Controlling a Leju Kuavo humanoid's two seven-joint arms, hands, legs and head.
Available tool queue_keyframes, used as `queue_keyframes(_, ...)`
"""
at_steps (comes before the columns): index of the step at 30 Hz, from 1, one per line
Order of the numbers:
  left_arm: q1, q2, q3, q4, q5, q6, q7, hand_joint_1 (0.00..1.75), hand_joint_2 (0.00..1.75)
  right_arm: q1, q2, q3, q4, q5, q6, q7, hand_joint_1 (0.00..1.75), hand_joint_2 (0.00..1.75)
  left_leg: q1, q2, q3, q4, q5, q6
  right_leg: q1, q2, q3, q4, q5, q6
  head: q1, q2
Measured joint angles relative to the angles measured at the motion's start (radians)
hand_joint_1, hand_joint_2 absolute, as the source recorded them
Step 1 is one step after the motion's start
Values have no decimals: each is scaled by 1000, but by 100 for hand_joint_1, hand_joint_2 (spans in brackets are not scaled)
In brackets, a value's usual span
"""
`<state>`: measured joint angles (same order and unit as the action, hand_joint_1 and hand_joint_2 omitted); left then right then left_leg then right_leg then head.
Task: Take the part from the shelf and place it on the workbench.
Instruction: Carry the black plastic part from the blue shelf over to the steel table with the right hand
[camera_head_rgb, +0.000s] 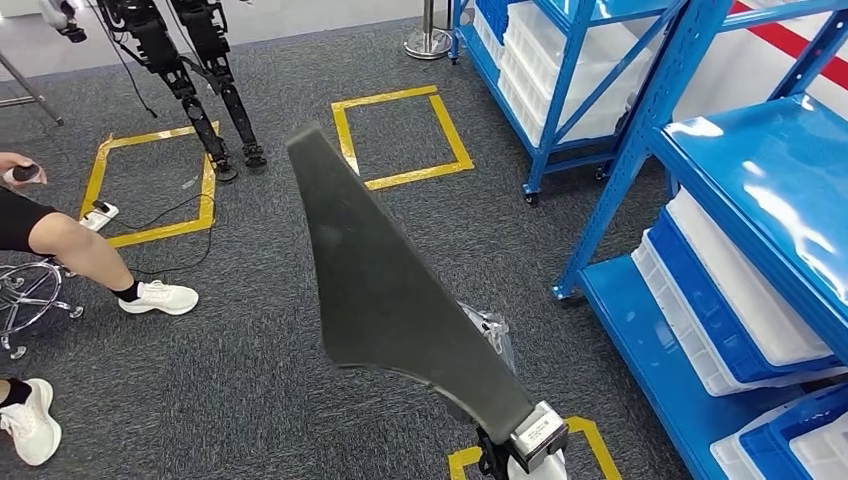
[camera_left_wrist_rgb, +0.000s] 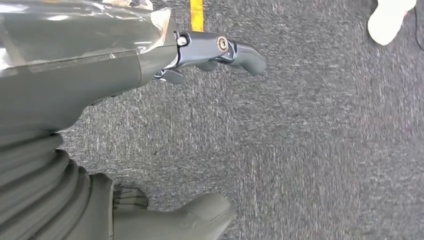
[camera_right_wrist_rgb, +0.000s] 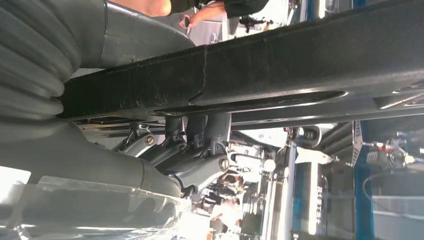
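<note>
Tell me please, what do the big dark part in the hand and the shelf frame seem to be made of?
The dark part looks like matte moulded foam or felt-covered plastic: a dull, slightly fuzzy surface with no glare; I cannot tell which. The right hand holds it, fingers curled on its edge. The shelf frame looks like blue painted metal, smooth and glossy.

Grey ribbed wrist cover (camera_left_wrist_rgb: 35, 185), thick grey thumb (camera_left_wrist_rgb: 200, 215), darker screw-jointed fingers (camera_left_wrist_rgb: 220, 50), seemingly metal.

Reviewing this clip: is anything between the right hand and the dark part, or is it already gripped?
Nothing stands between them. The right hand already grips the dark part, its fingers against the part's edge. The workbench isn't visible here, so the path to it can't be judged.
</note>
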<state>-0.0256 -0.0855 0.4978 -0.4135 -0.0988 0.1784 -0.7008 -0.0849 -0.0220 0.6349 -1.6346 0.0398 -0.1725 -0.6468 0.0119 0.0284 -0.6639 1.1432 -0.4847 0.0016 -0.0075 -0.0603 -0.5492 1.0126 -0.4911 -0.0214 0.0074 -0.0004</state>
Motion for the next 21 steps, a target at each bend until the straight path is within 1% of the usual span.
queue_keyframes(1, -2, 0, 0, 0, 0, 0, 0, 0, 175, -1, 0, 0, 0, 2, 0, 0, 175, 175, -4, 18, 32, -62, 20, 5, 4, -8, 2, 0, -2, 3, 1, 0)
queue_keyframes(2, -5, 0, 0, 0, 0, -1, 0, 0, 175, -1, 0, 0, 0, 3, 1, 1, 175, 175, -9, 32, 53, -102, 30, 11, 7, -16, 3, 0, -4, 7, 1, 0)
queue_keyframes(3, -8, 0, -1, 0, 0, -1, 0, 0, 175, -2, -1, 0, 0, 5, 1, 2, 175, 175, -14, 36, 59, -119, 29, 16, 9, -24, 4, 0, -6, 11, 2, 0)
queue_keyframes(4, -9, 0, -1, 0, -1, -1, 0, 0, 175, -3, -1, 0, 0, 6, 1, 4, 175, 175, -17, 25, 58, -120, 30, 21, 11, -33, 5, -1, -7, 15, 2, 0)
queue_keyframes(5, -9, 0, -1, 0, -1, -1, 0, 0, 175, -5, 0, 0, 0, 8, 1, 4, 175, 175, -16, 13, 59, -124, 33, 27, 11, -38, 7, -1, -10, 20, 2, 0)
queue_keyframes(6, -9, -1, -1, 0, -1, -1, 0, 0, 175, -7, 1, -1, 0, 10, 2, 5, 175, 175, -14, 4, 63, -129, 36, 32, 11, -31, 7, 4, -14, 24, 3, 0)
queue_keyframes(7, -10, -1, -1, 0, -1, -1, 0, 0, 175, -9, 1, -1, 0, 11, 2, 5, 175, 175, -11, -5, 67, -134, 40, 39, 10, -13, 0, 24, -26, 27, 3, 0)
queue_keyframes(8, -11, -2, -1, 0, 0, -1, 0, 0, 175, -11, 1, -2, 0, 12, 2, 6, 175, 175, -7, -15, 70, -139, 44, 44, 9, 10, -17, 63, -45, 27, 5, 0)
queue_keyframes(9, -13, -3, -1, 0, 0, -1, 0, 0, 175, -12, 0, -3, 1, 13, 2, 6, 175, 175, -6, -25, 70, -140, 45, 47, 5, 34, -46, 124, -72, 24, 7, 0)
queue_keyframes(10, -14, -3, -1, 0, 0, -1, 0, 0, 175, -11, -2, -4, 2, 13, 2, 7, 175, 175, -5, -38, 69, -139, 46, 49, 3, 47, -81, 194, -100, 22, 9, 0)
queue_keyframes(11, -14, -3, -1, 0, 0, -1, 0, 0, 175, -10, -4, -5, 3, 14, 2, 7, 175, 175, -5, -51, 69, -139, 46, 49, 1, 51, -113, 254, -119, 22, 11, 0)
queue_keyframes(12, -13, -3, -1, 1, 0, -2, 0, 0, 175, -8, -7, -5, 4, 14, 2, 7, 175, 175, -5, -64, 68, -139, 46, 49, -1, 53, -132, 287, -125, 27, 11, 0)
queue_keyframes(13, -11, -4, -1, 1, 0, -2, 0, 0, 175, -8, -8, -5, 5, 14, 2, 8, 175, 175, -4, -76, 69, -138, 46, 49, -4, 54, -131, 278, -112, 35, 11, 0)
queue_keyframes(14, -10, -4, -1, 1, 0, -2, 0, 0, 175, -8, -9, -5, 5, 15, 2, 8, 175, 175, -3, -90, 70, -138, 46, 48, -7, 58, -110, 229, -86, 45, 11, 0)
queue_keyframes(15, -10, -5, -1, 2, 0, -2, 0, 0, 175, -9, -11, -5, 5, 14, 2, 8, 175, 175, -3, -102, 71, -137, 46, 45, -12, 74, -77, 156, -54, 55, 11, 0)
queue_keyframes(16, -10, -5, -1, 2, 0, -2, 0, 0, 175, -11, -12, -5, 6, 13, 3, 9, 175, 175, -4, -114, 70, -134, 45, 40, -16, 93, -48, 88, -27, 60, 12, 0)
queue_keyframes(17, -10, -6, -1, 2, 0, -3, 0, 0, 175, -13, -13, -5, 6, 13, 4, 10, 175, 175, -5, -124, 68, -132, 45, 35, -19, 107, -25, 39, -8, 60, 12, 0)
queue_keyframes(18, -10, -6, -1, 2, 1, -3, 0, 0, 175, -14, -13, -5, 7, 12, 6, 12, 175, 175, -6, -133, 65, -131, 45, 28, -19, 117, -15, 14, 1, 57, 11, 0)
queue_keyframes(19, -9, -6, -1, 2, 1, -3, 0, 0, 175, -16, -13, -5, 7, 11, 7, 13, 175, 175, -6, -140, 61, -130, 46, 21, -17, 113, -13, 10, 4, 51, 10, 0)
queue_keyframes(20, -7, -6, -1, 2, 1, -4, 0, 0, 175, -17, -13, -5, 8, 10, 8, 14, 175, 175, -3, -147, 58, -131, 48, 15, -18, 104, -11, 9, 6, 44, 9, 0)
queue_keyframes(21, -5, -6, -1, 3, 1, -5, 0, 0, 175, -18, -12, -5, 8, 10, 9, 15, 175, 175, 0, -141, 55, -127, 46, 10, -18, 96, -10, 8, 9, 38, 9, 0)
